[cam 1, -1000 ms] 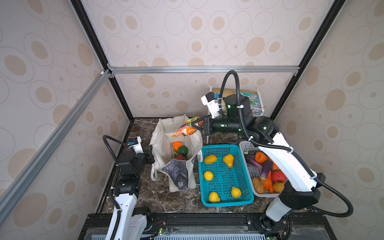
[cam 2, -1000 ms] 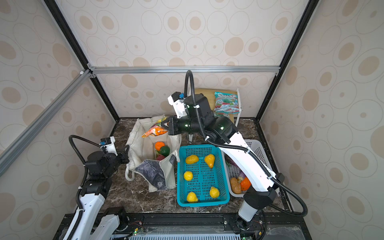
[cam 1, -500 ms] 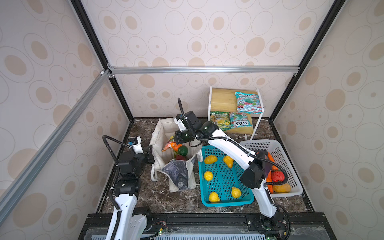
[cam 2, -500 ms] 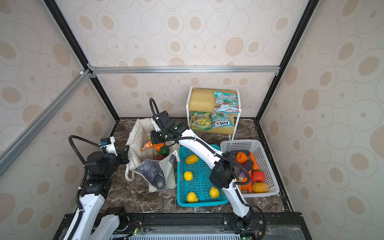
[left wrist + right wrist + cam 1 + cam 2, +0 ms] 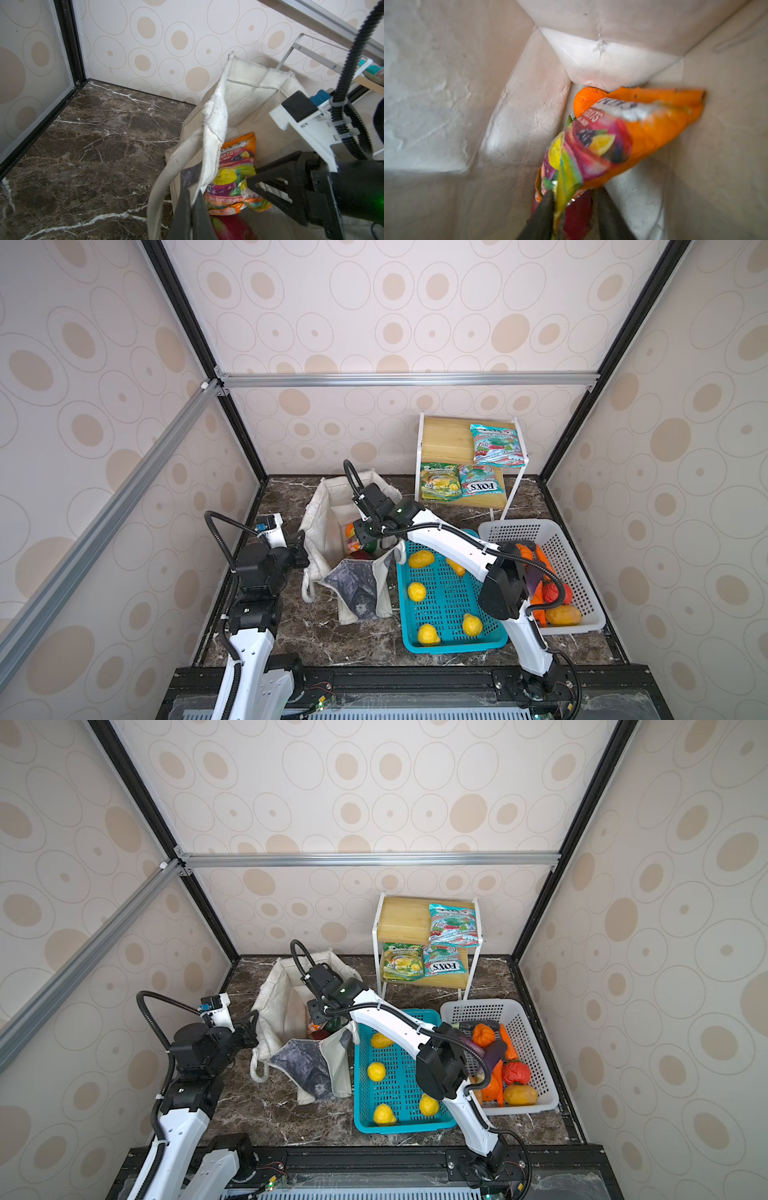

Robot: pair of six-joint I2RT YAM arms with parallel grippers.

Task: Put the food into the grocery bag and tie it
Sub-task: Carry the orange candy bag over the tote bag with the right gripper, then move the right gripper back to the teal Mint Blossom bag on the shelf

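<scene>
Since the frame of one second ago, the right arm has been brought down from above the bag mouth, and the right gripper point(image 5: 574, 194) is now found deep inside the grocery bag point(image 5: 322, 510); the left arm is unchanged. The orange candy packet point(image 5: 643, 133), formerly carried in the air, is seen within the bag, lying over an orange point(image 5: 584, 99) and a pink dragon fruit point(image 5: 228, 226).

Right pincer: the fingers are observed parted with a clear gap, and one corner of the packet hangs between them. Whether either finger touches the foil cannot be told.

Left pincer: the left gripper point(image 5: 192, 193) is noted clamped on the near rim of the bag, just beside a white rope handle point(image 5: 162, 187). The adjacent side, bearing the grey-blue print, is seen folded outward in both top views.

Further food is recorded outside the bag: toy produce, including a purple eggplant point(image 5: 494, 1052), in the white basket point(image 5: 503, 529), and teal candy packets point(image 5: 496, 445) on the wooden shelf point(image 5: 446, 439). In the teal basket point(image 5: 453, 646), yellow fruits point(image 5: 417, 591) are noted; this basket stands between bag and white basket on the marble table point(image 5: 93, 135), just beside the bag, whose mouth is open.
</scene>
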